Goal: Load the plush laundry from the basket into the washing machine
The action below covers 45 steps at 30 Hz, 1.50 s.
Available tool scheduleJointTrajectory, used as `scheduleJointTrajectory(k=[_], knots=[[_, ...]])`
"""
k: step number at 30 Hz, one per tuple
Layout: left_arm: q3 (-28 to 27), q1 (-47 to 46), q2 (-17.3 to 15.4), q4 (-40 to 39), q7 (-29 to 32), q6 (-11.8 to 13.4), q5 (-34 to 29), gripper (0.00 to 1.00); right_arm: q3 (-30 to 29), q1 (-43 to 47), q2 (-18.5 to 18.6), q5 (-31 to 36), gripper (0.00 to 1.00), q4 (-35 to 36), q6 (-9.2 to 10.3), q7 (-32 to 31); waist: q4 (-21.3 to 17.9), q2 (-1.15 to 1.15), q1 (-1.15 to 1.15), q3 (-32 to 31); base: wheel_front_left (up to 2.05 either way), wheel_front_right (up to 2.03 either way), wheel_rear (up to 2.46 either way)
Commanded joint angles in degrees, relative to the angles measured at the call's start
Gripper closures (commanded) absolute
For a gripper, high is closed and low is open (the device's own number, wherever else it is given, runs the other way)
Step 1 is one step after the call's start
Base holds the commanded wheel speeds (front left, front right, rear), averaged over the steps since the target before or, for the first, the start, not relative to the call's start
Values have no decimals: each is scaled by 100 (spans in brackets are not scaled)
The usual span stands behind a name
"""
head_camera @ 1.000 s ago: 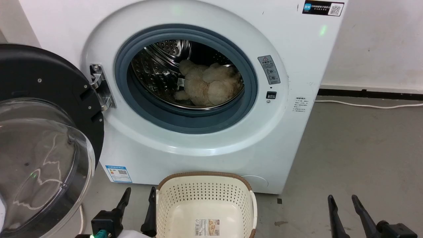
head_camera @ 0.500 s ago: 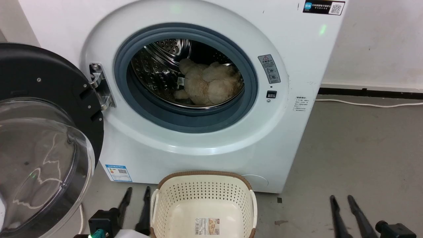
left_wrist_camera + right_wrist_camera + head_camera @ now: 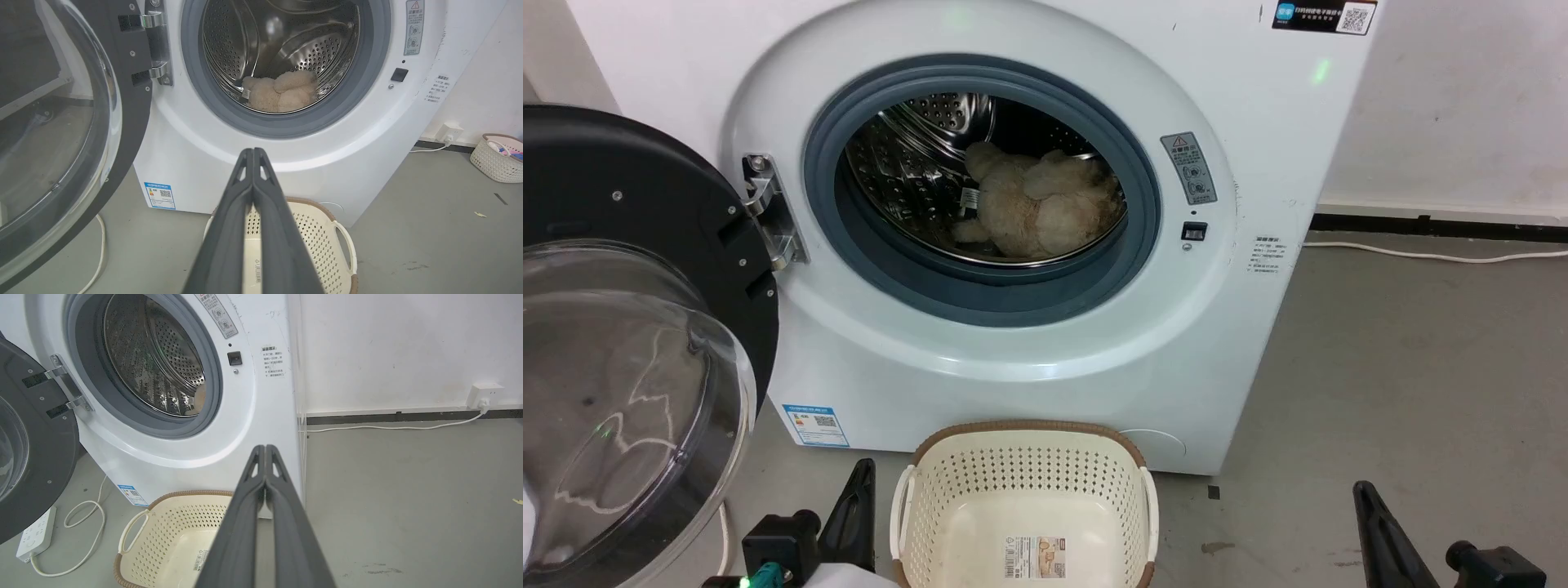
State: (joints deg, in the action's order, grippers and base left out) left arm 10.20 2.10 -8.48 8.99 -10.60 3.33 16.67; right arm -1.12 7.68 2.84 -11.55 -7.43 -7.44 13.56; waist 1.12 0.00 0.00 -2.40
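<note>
Head view: a second ago both claws stood with their fingers spread. Now the left claw [image 3: 854, 510], at the lower left just beside the basket [image 3: 1029, 428], and the right claw [image 3: 1372, 523], at the lower right over the bare floor, are clenched on nothing. The plush laundry [image 3: 1037, 216] lies inside the drum of the washing machine [image 3: 1013, 367], at the upper middle of the frame. The basket holds nothing but its label. The door [image 3: 629, 327] hangs wide open at the left.

Left wrist view: the left claw [image 3: 253, 152] rises from the bottom edge with its fingers pressed flat together, in front of the basket. The plush rests low in the drum at the upper middle, clear of the grey seal.

Right wrist view: the right claw [image 3: 265, 448] is likewise clamped and empty, with the basket at the lower left.

Judging from this, the load looks delivered. The closing of both empty claws reads as tucking away, and only the door may be left to swing shut.
</note>
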Motion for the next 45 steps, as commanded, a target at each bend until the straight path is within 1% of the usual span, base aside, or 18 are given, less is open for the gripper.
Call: scheduleJointTrajectory(k=[1,45], knots=[[-38,-21,10,-51,25,-32,-70,100,9,-69,0,44,100,43,0,-37,-1,0,0,3,0,0,0],[-441,-99,236,-399,450,-156,-725,100,51,-356,2,500,100,331,-2,-579,-47,0,0,100,0,0,0]])
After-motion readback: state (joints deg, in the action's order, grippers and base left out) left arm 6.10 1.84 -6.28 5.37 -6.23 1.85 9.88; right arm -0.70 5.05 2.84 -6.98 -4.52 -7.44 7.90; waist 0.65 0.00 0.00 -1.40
